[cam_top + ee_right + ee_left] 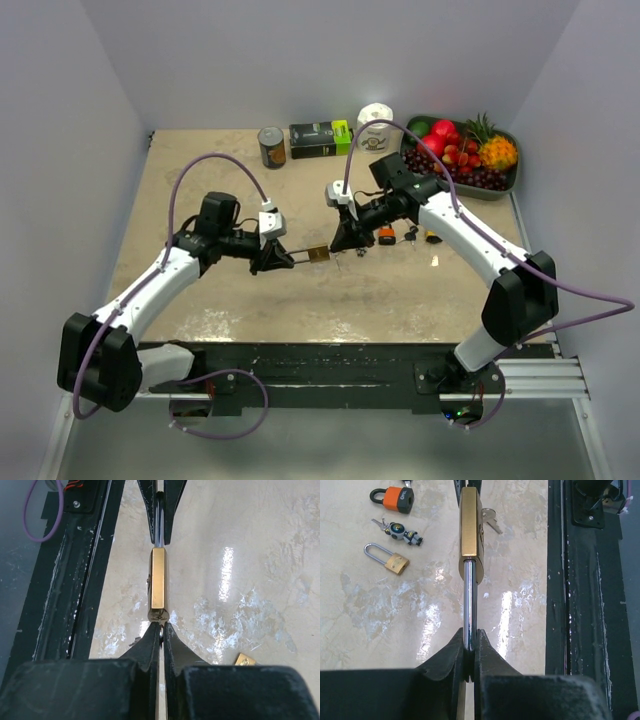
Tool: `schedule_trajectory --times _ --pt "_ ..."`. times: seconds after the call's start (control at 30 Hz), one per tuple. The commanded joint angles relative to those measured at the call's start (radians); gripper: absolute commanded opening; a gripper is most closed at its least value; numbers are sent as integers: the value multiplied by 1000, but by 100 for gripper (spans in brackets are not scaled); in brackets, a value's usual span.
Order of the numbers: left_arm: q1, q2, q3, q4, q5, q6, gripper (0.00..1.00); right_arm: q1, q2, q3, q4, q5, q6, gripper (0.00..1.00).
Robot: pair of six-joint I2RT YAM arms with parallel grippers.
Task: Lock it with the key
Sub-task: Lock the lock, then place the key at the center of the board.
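Observation:
A brass padlock [318, 254] is held in the air between my two grippers, well above the table. My left gripper [285, 260] is shut on its chrome shackle [470, 600]; the brass body [469, 525] points away from that wrist. My right gripper [345, 243] is shut on the key [161, 634] at the keyhole end of the body [158, 582]. Only a thin sliver of the key shows between the fingertips. Spare keys [490, 519] hang beside the body. The left gripper's fingers [170, 510] show at the top of the right wrist view.
An orange padlock [395, 499], a key bunch with a toy fob [400, 530] and a small brass padlock [395, 562] lie on the table near the right arm. At the back stand a can [271, 146], a green box [320, 138], a white roll [375, 125] and a fruit tray [512, 182].

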Motion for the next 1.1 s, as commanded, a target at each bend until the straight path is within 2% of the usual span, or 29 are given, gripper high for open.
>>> schedule_trajectory --times 0.0,0.27,0.43,0.47,0.5,0.57,0.6,0.67,0.8,0.9,1.07 --pt "40 -16 31 42 73 51 0 -9 -15 -16 20 56 -1 0" --pt "124 -25 0 -80 67 179 0 -76 14 -14 51 70 19 0" --pt "175 -34 -26 -104 61 204 0 -91 44 -10 166 77 134 0" --pt "195 -34 -32 -83 61 180 0 -91 43 -42 301 90 197 0" --pt "204 -36 -35 -68 59 158 0 -87 40 -71 392 152 384 0" --pt "228 -40 -46 -10 59 80 0 -84 21 -177 635 230 569 0" --pt "233 -43 -49 11 56 56 0 -81 18 -207 689 264 697 0" --pt "245 -51 -70 67 45 -13 0 -64 18 -265 778 356 774 0" --pt "253 -69 -113 158 39 -110 0 2 49 -306 847 427 910 0" --pt "255 -74 -138 222 39 -182 0 34 73 -319 879 443 952 0" --pt "255 -69 -141 241 38 -204 0 62 152 -344 936 472 979 0"
